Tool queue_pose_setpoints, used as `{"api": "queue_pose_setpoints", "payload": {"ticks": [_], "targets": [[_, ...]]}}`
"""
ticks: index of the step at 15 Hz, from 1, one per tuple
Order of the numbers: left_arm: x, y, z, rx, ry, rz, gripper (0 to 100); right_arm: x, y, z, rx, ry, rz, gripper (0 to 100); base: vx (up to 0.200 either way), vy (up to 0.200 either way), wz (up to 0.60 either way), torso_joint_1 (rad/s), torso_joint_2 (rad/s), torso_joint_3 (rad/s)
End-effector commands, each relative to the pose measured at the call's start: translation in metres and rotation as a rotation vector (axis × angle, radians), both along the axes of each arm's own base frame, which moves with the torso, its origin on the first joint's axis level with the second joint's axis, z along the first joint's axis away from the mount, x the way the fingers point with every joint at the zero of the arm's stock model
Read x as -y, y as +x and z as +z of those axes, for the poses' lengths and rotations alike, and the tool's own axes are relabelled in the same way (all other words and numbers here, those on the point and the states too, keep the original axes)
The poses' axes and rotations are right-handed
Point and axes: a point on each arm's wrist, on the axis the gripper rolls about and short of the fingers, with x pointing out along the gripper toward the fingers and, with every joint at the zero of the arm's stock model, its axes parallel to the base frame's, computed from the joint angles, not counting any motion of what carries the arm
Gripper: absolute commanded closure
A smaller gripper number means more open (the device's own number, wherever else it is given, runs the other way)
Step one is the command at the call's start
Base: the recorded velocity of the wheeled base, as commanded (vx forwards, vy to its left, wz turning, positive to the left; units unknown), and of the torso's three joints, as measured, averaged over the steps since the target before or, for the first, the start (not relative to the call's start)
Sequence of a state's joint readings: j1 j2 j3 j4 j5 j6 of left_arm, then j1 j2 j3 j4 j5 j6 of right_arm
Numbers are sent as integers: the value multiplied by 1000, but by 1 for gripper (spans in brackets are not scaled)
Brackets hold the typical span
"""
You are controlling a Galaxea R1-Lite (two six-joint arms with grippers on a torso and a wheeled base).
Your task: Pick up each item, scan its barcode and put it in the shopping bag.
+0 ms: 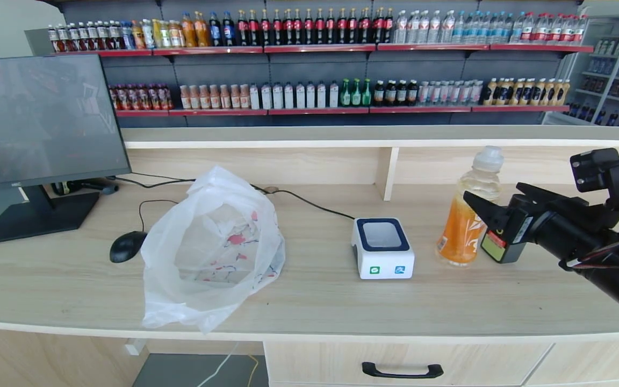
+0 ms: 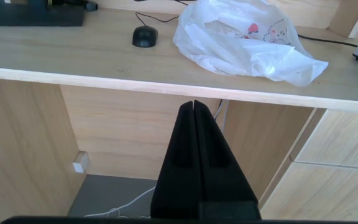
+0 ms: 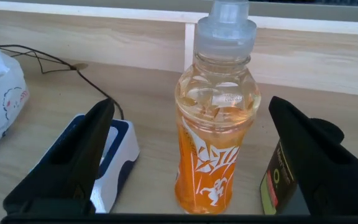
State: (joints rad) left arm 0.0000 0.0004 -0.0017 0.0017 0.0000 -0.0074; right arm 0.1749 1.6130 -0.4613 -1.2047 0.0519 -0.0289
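Shop checkout surface (image 1: 315, 301). Right gripper (image 3: 191, 106) spread wide; clear plastic orange-drink bottle (image 3: 213, 137) upright between its fingers, untouched. Advised: close on label band, keep upright, turn barcode toward white box scanner (image 1: 382, 247) just beyond. Left gripper (image 2: 193, 112) pressed together, below surface edge.

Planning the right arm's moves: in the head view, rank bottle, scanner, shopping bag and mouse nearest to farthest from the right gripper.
1. bottle, between the fingers of the open right gripper.
2. scanner, mid-counter.
3. shopping bag, left of the scanner.
4. mouse, at the bag's left edge, farthest.
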Motion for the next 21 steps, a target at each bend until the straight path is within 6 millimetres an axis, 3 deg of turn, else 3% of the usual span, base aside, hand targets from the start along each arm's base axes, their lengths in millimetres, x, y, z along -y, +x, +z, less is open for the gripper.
{"api": "queue_pose_setpoints", "payload": {"ticks": [1, 3, 6, 21], "targets": [[0, 0, 0, 0, 0, 0, 100, -1, -1, -3, -11, -2, 5, 0, 0, 0, 0, 0, 0, 0], [0, 0, 0, 0, 0, 0, 100, -1, 2, 2, 25, -12, -33, 0, 0, 0, 0, 0, 0, 0], [0, 0, 0, 0, 0, 0, 100, -4, 9, -11, -23, -21, -30, 0, 0, 0, 0, 0, 0, 0], [0, 0, 0, 0, 0, 0, 100, 6, 33, -35, -27, -9, -87, 0, 0, 0, 0, 0, 0, 0]]}}
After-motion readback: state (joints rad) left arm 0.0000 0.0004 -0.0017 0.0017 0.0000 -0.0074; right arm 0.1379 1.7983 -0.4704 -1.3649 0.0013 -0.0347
